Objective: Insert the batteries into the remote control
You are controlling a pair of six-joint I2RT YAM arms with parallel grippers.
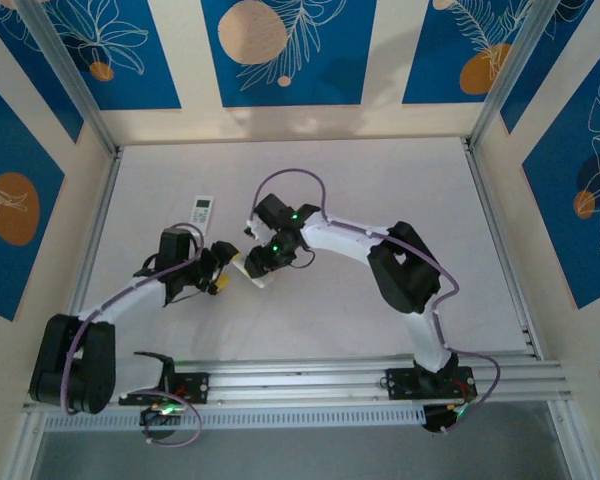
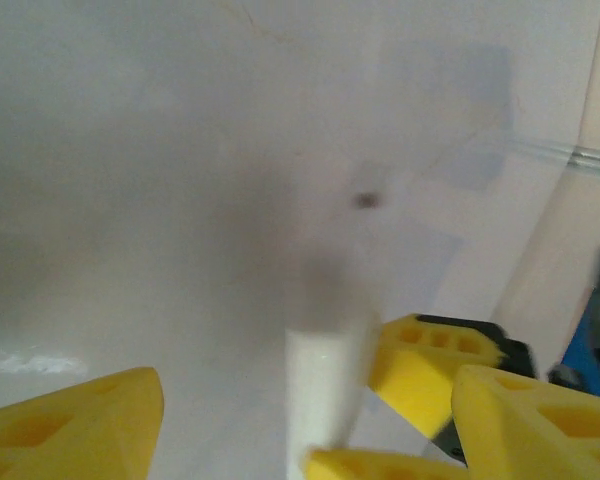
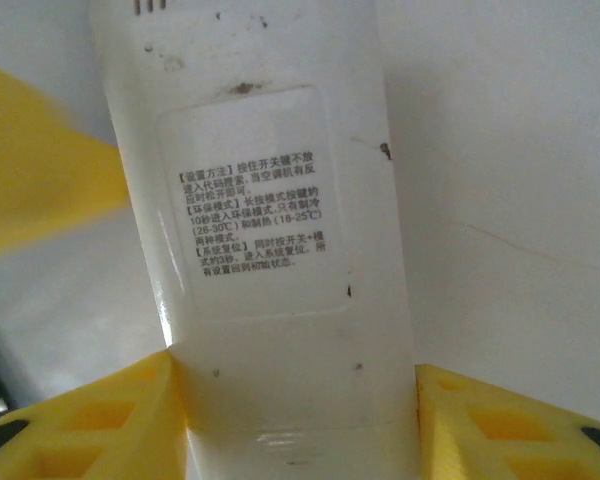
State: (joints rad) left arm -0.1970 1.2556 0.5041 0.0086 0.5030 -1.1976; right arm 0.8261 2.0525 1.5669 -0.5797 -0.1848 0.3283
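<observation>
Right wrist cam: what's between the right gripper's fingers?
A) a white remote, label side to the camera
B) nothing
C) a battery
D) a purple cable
A: the right gripper has its yellow fingers pressed against both sides of the white remote, and the remote's printed label faces the lens.

The remote control (image 3: 270, 250) is glossy white plastic, faintly speckled, with a smooth printed label (image 3: 255, 215). The right gripper (image 3: 298, 428) has matt yellow plastic fingers (image 3: 90, 425). The table (image 1: 380, 180) is matt white, and its near rail (image 1: 310, 375) is bare metal.
</observation>
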